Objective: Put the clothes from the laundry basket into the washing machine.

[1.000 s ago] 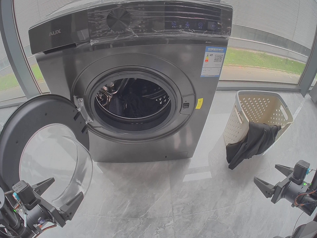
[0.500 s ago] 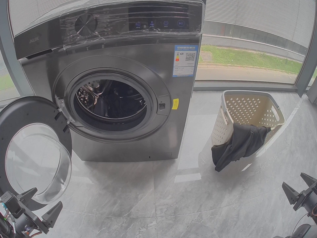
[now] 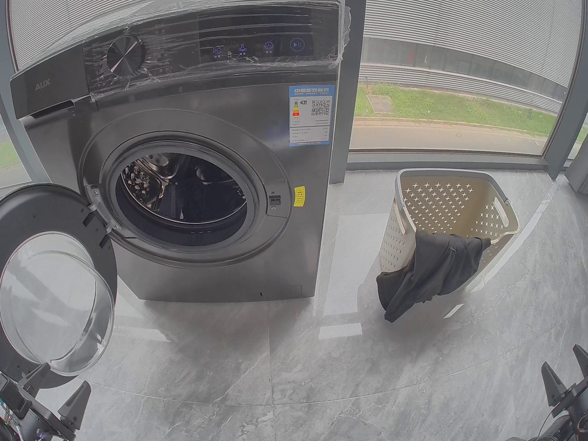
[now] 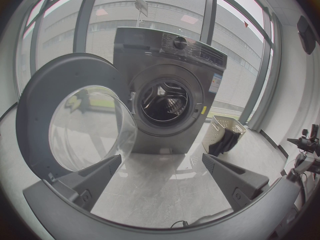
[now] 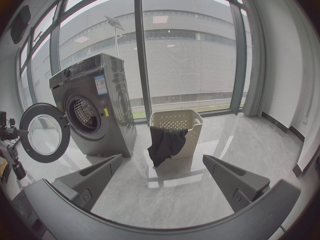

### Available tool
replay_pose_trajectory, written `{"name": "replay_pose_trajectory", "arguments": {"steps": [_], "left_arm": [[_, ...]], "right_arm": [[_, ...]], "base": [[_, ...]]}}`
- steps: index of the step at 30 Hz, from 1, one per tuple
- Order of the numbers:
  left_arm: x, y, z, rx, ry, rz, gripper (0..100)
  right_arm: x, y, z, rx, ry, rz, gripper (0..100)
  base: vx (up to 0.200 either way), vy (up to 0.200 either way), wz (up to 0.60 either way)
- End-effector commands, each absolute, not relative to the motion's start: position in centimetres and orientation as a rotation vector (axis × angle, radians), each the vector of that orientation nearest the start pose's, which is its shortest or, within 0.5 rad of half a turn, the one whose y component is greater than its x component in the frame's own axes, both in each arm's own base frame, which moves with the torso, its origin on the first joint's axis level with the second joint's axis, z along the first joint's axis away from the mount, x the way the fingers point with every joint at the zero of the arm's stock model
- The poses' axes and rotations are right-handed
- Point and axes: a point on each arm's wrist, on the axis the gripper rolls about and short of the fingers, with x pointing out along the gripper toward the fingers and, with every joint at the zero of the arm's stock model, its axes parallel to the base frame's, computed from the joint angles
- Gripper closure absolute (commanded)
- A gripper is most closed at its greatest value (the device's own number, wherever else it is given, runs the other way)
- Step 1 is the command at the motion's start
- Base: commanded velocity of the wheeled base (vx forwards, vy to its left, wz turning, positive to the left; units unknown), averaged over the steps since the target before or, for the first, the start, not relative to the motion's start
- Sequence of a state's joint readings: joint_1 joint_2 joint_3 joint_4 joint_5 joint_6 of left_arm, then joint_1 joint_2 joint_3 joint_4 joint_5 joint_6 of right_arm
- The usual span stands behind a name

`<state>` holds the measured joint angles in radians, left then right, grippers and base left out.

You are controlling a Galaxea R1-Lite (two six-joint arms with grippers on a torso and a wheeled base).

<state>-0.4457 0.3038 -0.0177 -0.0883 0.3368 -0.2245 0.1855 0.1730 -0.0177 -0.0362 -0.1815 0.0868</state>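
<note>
Head view — labelled washing machine [image 3: 202,102] (open); clothes [image 3: 429,271] overhang laundry basket [image 3: 454,206].

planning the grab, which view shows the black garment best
Head view: the garment hangs full-length over the basket rim, big and unblocked. The right wrist view shows it smaller, also whole; the left wrist view shows a tiny dark patch.

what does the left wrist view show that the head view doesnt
Left wrist view adds the white side wall with a dark box mounted high on it. Head view adds the lit icons on the control panel. Shared: the washing machine with its door swung open, the laundry basket with a dark garment draped over its rim, the left pincer and the right pincer, both open.
</note>
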Motion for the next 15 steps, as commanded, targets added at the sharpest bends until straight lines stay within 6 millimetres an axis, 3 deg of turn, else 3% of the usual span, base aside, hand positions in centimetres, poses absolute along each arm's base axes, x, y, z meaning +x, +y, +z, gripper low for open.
{"name": "replay_pose_trajectory", "arguments": {"steps": [1, 6, 7, 9, 15], "left_arm": [[-0.5, 0.9, 8.6, -0.144, 0.119, 0.078, 0], [-0.9, 0.8, 8.5, -0.075, 0.089, 0.216, 0], [-1.3, 0.7, 8.5, -0.028, 0.064, 0.306, 0], [-2.0, 0.6, 8.4, 0.005, -0.008, 0.316, 0], [-2.5, 0.0, 8.3, -0.008, -0.018, 0.011, 0]], "right_arm": [[-1.5, -0.6, 8.3, 0.060, 0.047, -0.095, 0], [-1.8, -0.3, 8.2, 0.051, 0.035, -0.180, 0], [-1.9, -0.2, 8.2, 0.027, 0.024, -0.125, 0], [-2.2, -0.1, 7.9, 0.028, 0.002, -0.063, 0], [-2.2, 0.0, 7.6, 0.009, 0.000, -0.017, 0]], "base": [[0.000, -0.200, 0.00], [0.000, 0.000, 0.00], [0.000, 0.000, 0.00], [0.000, 0.000, 0.00], [0.000, 0.000, 0.00]]}}
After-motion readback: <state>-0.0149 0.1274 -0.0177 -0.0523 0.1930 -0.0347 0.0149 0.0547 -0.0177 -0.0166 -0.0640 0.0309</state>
